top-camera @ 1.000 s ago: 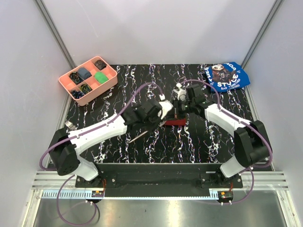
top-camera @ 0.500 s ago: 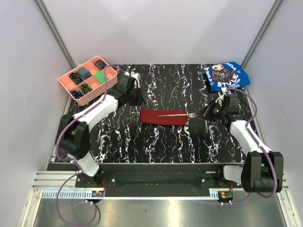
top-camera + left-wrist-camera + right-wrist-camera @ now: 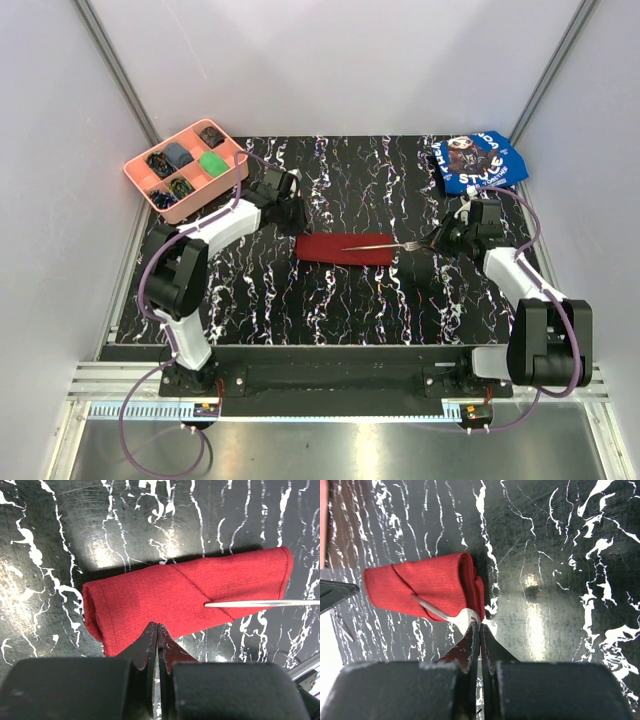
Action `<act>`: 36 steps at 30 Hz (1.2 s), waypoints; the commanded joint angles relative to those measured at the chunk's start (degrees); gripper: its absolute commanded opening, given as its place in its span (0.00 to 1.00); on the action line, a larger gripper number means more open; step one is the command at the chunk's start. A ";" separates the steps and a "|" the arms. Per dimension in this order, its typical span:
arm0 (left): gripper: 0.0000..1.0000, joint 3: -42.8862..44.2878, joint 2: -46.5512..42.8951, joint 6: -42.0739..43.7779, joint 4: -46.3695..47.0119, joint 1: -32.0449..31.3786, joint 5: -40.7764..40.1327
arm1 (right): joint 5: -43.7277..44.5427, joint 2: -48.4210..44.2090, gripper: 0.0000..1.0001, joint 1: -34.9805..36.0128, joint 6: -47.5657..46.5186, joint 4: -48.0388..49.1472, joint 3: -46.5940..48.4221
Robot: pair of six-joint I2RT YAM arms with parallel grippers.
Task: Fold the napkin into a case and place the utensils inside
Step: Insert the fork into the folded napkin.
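Right claw point(image 3: 480, 626), pinched closed, holds the tines of the fork point(image 3: 440, 612). Its handle lies over the case point(image 3: 330, 249) on the table point(image 3: 330, 300). Left claw point(image 3: 157, 627) is likewise closed. Any nudge should follow the handle's line, sparing the folds.

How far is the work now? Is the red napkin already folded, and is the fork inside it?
Done: the napkin lies folded as a narrow case, but the fork has its handle still on top at the diagonal flap, tines outside. In hand: the fork; the left gripper and right gripper are shut, the right one on the tines. Left: a second fork lies at the left of the table; whether another hides inside, I cannot tell.
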 commanded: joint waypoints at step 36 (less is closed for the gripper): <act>0.01 -4.13 2.03 -1.25 3.03 2.20 -0.78 | -9.83 10.45 0.00 -0.99 2.94 14.12 2.14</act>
